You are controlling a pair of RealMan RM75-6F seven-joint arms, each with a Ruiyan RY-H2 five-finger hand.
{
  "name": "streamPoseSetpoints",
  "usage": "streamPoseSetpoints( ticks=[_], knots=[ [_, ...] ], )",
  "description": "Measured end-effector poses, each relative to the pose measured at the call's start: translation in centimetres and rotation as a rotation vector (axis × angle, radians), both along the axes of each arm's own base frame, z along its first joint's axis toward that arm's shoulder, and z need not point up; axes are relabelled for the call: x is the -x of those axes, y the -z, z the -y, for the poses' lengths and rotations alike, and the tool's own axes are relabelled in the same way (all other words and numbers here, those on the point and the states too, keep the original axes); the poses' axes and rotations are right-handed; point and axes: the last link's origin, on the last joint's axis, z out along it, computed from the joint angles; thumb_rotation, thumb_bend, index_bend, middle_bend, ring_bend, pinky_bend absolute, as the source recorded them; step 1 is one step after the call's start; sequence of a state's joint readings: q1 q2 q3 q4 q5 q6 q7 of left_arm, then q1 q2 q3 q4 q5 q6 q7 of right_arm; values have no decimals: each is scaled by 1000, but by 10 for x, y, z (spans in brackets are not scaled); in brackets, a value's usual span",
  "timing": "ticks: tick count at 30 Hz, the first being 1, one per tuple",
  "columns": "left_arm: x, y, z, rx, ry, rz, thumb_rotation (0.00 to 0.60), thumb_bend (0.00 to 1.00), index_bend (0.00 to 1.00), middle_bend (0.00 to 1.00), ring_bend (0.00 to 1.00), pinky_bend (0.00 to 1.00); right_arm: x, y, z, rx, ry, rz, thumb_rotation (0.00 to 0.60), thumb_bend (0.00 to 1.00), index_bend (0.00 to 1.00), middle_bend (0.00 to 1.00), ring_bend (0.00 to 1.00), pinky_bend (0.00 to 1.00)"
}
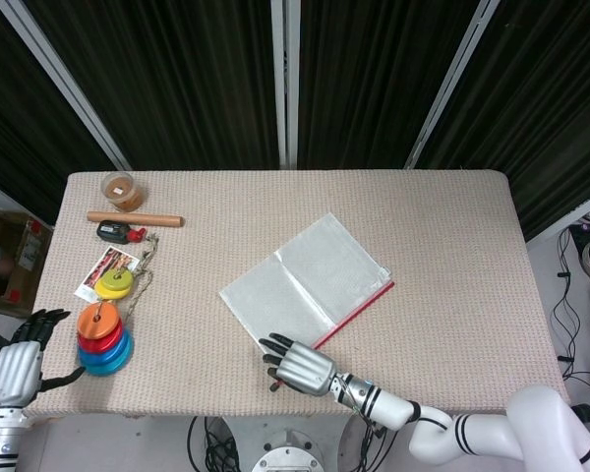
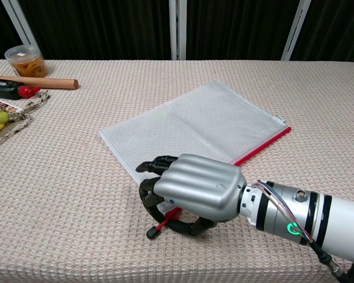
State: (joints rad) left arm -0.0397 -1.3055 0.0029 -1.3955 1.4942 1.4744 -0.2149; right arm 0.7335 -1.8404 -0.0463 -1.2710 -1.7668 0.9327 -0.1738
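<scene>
A white mesh zip pouch (image 1: 305, 280) (image 2: 194, 121) lies flat mid-table, its red zipper edge (image 2: 262, 144) facing right. My right hand (image 1: 300, 369) (image 2: 194, 191) sits low over the pouch's near corner, knuckles up. Its fingers and thumb curl around the red zipper pull (image 2: 164, 221), whose dark end pokes out below. My left hand (image 1: 15, 364) hangs off the table's front left corner with fingers spread, holding nothing. It is nearest to a stack of coloured discs (image 1: 103, 339).
At the far left are a jar of orange pieces (image 1: 120, 190) (image 2: 25, 61), a wooden rod (image 1: 135, 218) (image 2: 35, 81), a black and red tool (image 1: 118, 232) (image 2: 9, 89), a printed card (image 1: 100, 267), a yellow disc (image 1: 115, 284) and a rope (image 1: 144, 267).
</scene>
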Motion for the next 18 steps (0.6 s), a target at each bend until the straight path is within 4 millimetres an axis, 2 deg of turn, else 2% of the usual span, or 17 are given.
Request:
streamPoseSetpoints(
  ticks=[7, 14, 18],
  knots=[
    [-1, 1, -1, 0, 8, 13, 600, 53, 183, 152, 72, 162, -3, -3, 1, 17, 2, 49, 600, 485, 748, 327, 74, 108],
    [-11, 6, -10, 4, 55, 87, 600, 54, 184, 153, 72, 163, -14, -20, 5, 53, 1, 158, 600, 495, 779, 287, 74, 108],
    [-26, 16, -24, 31, 123, 200, 600, 53, 186, 153, 72, 163, -28, -38, 12, 111, -21, 253, 600, 496, 796, 265, 72, 107]
  ],
)
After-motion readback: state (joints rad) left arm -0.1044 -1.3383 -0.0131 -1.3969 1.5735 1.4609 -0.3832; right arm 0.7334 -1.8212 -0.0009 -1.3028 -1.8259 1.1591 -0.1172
